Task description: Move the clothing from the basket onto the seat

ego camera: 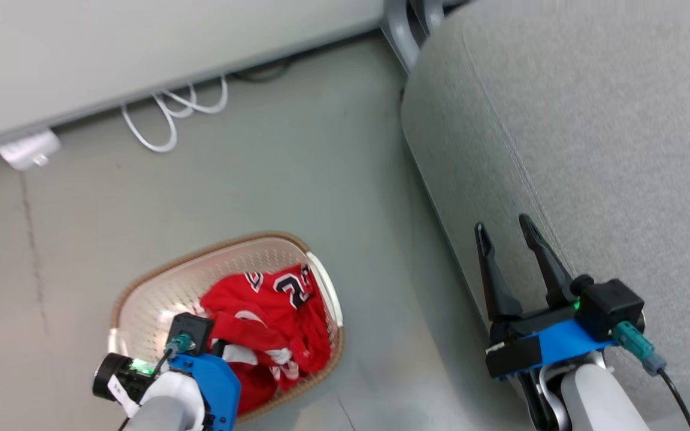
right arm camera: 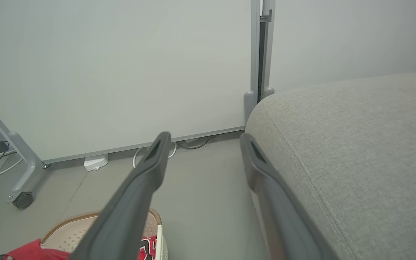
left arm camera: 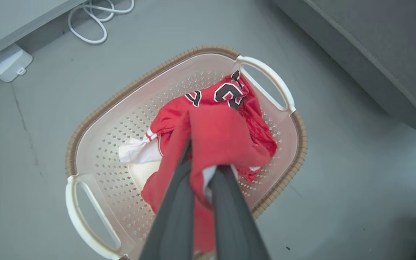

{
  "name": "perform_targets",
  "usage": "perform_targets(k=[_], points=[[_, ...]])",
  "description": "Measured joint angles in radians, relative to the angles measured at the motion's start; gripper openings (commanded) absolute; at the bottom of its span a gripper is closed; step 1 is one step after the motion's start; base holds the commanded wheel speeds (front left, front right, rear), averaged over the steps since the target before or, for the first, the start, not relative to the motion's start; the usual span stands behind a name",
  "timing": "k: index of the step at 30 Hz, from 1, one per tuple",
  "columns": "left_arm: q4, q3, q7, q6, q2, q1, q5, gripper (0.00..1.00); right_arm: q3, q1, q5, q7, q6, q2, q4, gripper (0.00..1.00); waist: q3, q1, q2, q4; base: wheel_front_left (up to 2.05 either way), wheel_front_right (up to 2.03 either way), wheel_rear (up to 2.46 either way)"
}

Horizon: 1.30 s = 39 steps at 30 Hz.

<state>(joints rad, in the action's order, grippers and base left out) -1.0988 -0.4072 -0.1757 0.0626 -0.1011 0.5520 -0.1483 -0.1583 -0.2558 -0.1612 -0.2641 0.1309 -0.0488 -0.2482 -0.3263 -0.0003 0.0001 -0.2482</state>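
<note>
A grey floor (ego camera: 297, 167) runs up to a pale wall panel (ego camera: 141, 48), with a white cable (ego camera: 168, 120) looped at its foot. The basket (left arm camera: 114, 122) stands on the floor, apart from the side of the grey sofa (ego camera: 590, 149). Red clothes (left arm camera: 226, 133) with dark numbers, plus a bit of white cloth, lie heaped inside the basket toward its sofa-side end. The left fingers (left arm camera: 173, 216) are clamped on a raised fold of the red cloth. The right fingers (ego camera: 492, 275) stand wide apart, holding nothing, at the sofa's rounded edge.

Perforated plastic basket (left arm camera: 96, 144), woven-cloth seat (ego camera: 590, 149)
</note>
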Motion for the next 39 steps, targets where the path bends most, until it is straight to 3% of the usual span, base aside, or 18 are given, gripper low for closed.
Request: perform_targets(k=[11, 22, 30, 39], points=[[0.040, -0.080, -0.034, 0.054, 0.050, 0.055, -0.054, 0.00, 0.039, 0.114, 0.033, 0.047, 0.000, 0.000, 0.009, 1.00, 0.229, 0.0000, 0.0000, 0.100, 0.00, 0.00, 0.00], [0.316, -0.291, 0.052, 0.062, 0.052, 0.134, -0.305, 0.00, 0.039, 0.179, 0.047, 0.108, 0.000, 0.000, 0.070, 1.00, 0.344, 0.0002, 0.0000, 0.150, 0.00, 0.00, 0.00], [0.433, -0.434, 0.093, 0.009, 0.052, 0.250, -0.449, 0.00, 0.028, 0.196, 0.054, 0.133, 0.000, 0.000, 0.096, 1.00, 0.369, 0.0003, 0.0000, 0.145, 0.00, 0.00, 0.00], [0.444, -0.559, 0.095, -0.056, 0.052, 0.318, -0.577, 0.00, -0.004, 0.200, 0.054, 0.150, 0.000, 0.000, 0.118, 1.00, 0.374, 0.0004, 0.0000, 0.124, 0.00, 0.00, 0.00]])
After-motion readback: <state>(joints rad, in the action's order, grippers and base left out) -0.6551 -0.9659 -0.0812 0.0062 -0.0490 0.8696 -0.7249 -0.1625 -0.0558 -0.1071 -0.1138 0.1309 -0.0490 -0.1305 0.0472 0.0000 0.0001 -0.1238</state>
